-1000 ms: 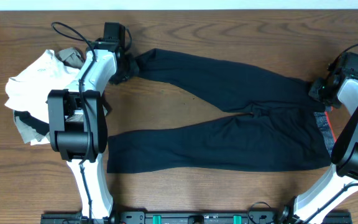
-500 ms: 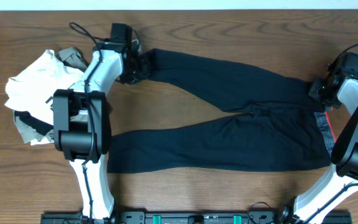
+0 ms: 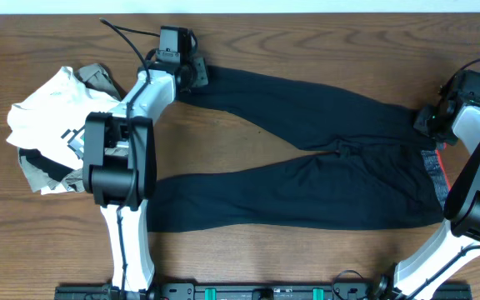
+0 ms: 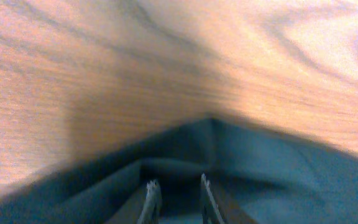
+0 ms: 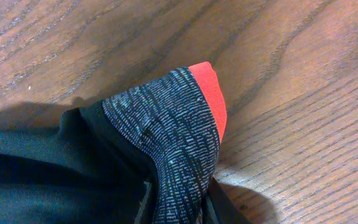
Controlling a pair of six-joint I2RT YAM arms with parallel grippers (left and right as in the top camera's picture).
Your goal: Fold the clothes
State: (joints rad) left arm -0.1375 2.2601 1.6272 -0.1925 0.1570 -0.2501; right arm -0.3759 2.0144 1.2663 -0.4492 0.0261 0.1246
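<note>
Black trousers (image 3: 307, 167) lie flat on the wooden table, waist at the right, both legs running left. My left gripper (image 3: 193, 75) is at the cuff end of the far leg. In the left wrist view its fingers (image 4: 177, 186) are part open over a raised fold of the dark cloth (image 4: 278, 168). My right gripper (image 3: 426, 122) is at the far corner of the waist. In the right wrist view its fingers (image 5: 179, 199) are shut on the grey patterned waistband (image 5: 173, 124) with its orange edge.
A pile of white, tan and dark clothes (image 3: 48, 108) lies at the left of the table, next to the left arm. A strip of orange and grey lining (image 3: 437, 171) shows at the waist's right edge.
My left gripper has moved right and toward the far edge. The right arm and the waist have stayed still.
</note>
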